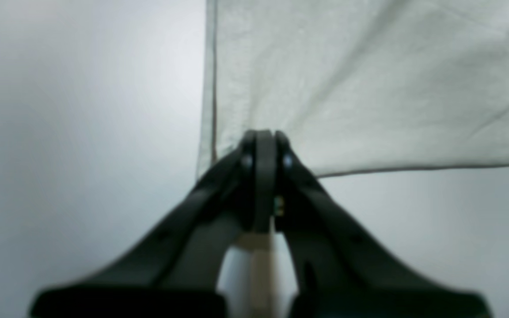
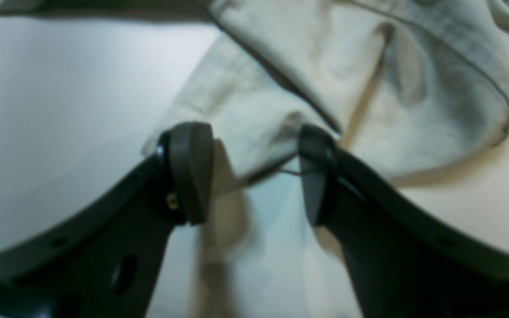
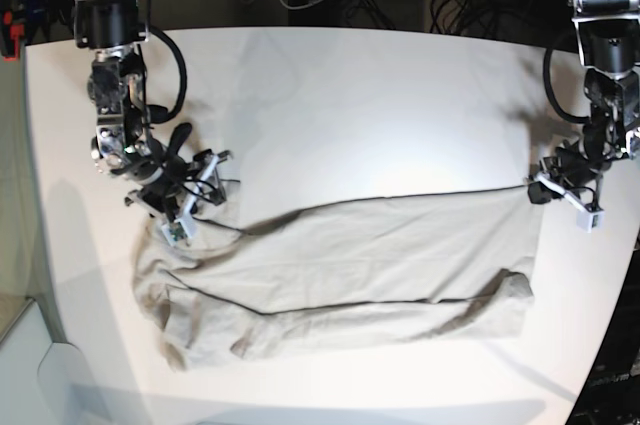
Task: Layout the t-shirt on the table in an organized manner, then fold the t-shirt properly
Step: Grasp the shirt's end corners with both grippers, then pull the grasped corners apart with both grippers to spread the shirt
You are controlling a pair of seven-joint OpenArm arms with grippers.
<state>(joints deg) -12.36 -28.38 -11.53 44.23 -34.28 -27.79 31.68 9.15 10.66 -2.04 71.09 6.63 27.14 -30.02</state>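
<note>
Bench (image 3: pixel 330 95) surface is white and wide, and the t-shirt (image 3: pixel 350 275) lies on it as a long half-folded band between the two grippers. Its cloth looks thin, soft and light, so I judge it will sag and wrinkle when lifted; corners and hems are the best places to take hold. The left gripper (image 1: pixel 263 148) is pressed together, pinching a corner of the hem. The right gripper (image 2: pixel 254 172) stands spread, a crumpled edge between its jaws, not held. No container is in view.

Counted one t-shirt (image 3: pixel 340 275) on one table (image 3: pixel 350 105). Counted two grippers: the right gripper (image 3: pixel 168 213) at nine o'clock, the left gripper (image 3: pixel 537 191) at three o'clock.
</note>
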